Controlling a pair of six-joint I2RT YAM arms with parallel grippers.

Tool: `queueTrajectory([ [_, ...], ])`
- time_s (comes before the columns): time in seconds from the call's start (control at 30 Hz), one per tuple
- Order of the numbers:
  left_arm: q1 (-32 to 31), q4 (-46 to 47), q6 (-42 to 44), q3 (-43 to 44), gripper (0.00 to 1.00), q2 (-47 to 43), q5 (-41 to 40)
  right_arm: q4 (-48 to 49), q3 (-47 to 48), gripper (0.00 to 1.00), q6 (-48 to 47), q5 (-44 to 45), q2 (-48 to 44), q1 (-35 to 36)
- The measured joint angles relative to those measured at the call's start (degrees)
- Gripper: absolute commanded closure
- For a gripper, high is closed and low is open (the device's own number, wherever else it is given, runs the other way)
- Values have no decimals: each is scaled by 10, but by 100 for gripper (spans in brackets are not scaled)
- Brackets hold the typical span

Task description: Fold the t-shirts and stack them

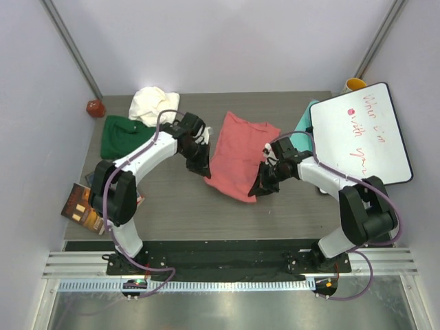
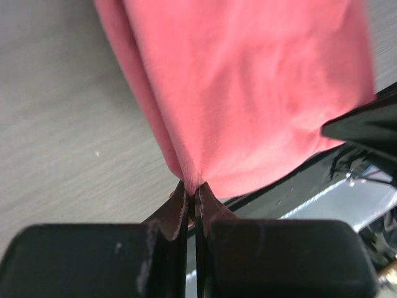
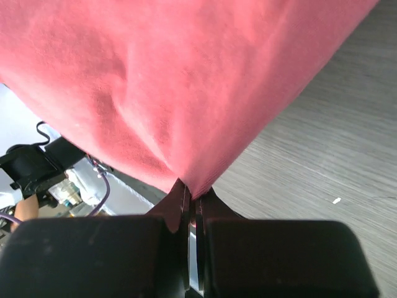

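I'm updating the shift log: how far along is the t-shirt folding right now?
Done: nothing yet; no stack shows. In hand: the left gripper and right gripper are each shut on the near end of the salmon-pink t-shirt, mid-table. Left: finishing that fold, then the dark green t-shirt and cream-white t-shirt, both lying crumpled at the far left, and stacking all three.

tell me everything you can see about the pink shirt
The pink shirt is plain, soft salmon cloth, lightly creased, with no print or label showing. It sits mid-table, its far part spread flat with a short sleeve out at the right. The left gripper and right gripper are each shut on a near corner, drawing the cloth into a tight peak at the fingertips.
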Motion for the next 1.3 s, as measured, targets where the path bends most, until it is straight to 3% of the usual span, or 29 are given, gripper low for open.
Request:
queueTrajectory([
  [0.33, 11, -28, -1, 198, 100, 99, -48, -71, 150, 99, -44, 35, 37, -24],
  [0.63, 26, -43, -5, 459, 100, 274, -65, -79, 278, 99, -67, 38, 124, -142],
  [0.93, 29, 32, -58, 493, 100, 325, -65, -114, 426, 99, -91, 39, 241, -170],
  [1.3, 32, 122, -101, 555, 98, 404, -63, -132, 501, 99, -95, 57, 295, -174],
])
